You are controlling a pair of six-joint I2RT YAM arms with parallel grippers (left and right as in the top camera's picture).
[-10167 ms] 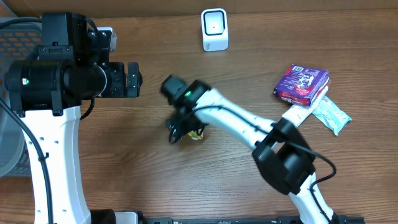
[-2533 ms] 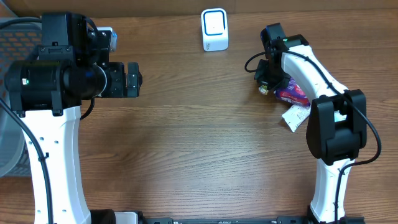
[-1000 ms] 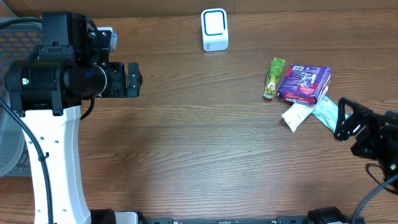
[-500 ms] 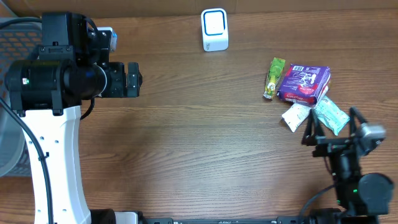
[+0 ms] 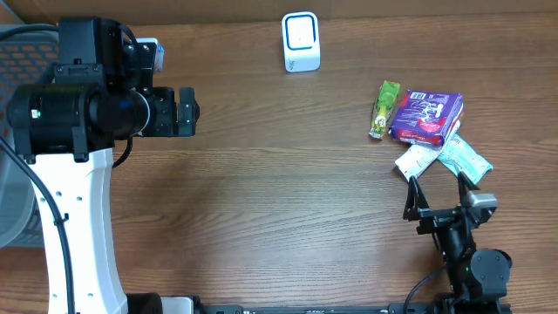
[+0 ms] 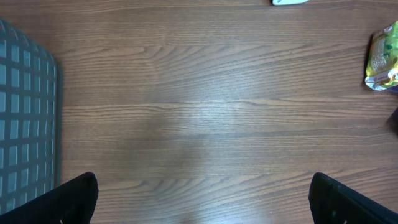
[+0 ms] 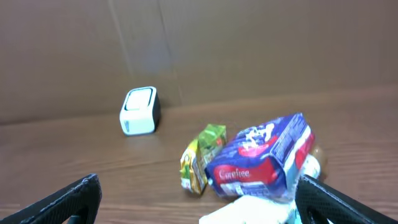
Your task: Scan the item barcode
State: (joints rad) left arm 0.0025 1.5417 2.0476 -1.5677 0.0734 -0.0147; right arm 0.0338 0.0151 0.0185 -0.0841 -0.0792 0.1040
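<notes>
The right gripper [image 5: 438, 196], jaws wide apart and holding nothing, is at the near right, slightly further left than half a second ago. Beyond it the green packet [image 5: 383, 109] is lying released, just left of the purple packet [image 5: 425, 117]. The left gripper [image 5: 187, 111], also spread wide, is hanging unmoved at the left. The scanner [image 5: 301, 41] is standing at the far edge.

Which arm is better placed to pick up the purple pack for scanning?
Probably the right. The right fingers, open, are close to the white packets, near the purple pack; the left fingers, also open, are far across the table.
</notes>
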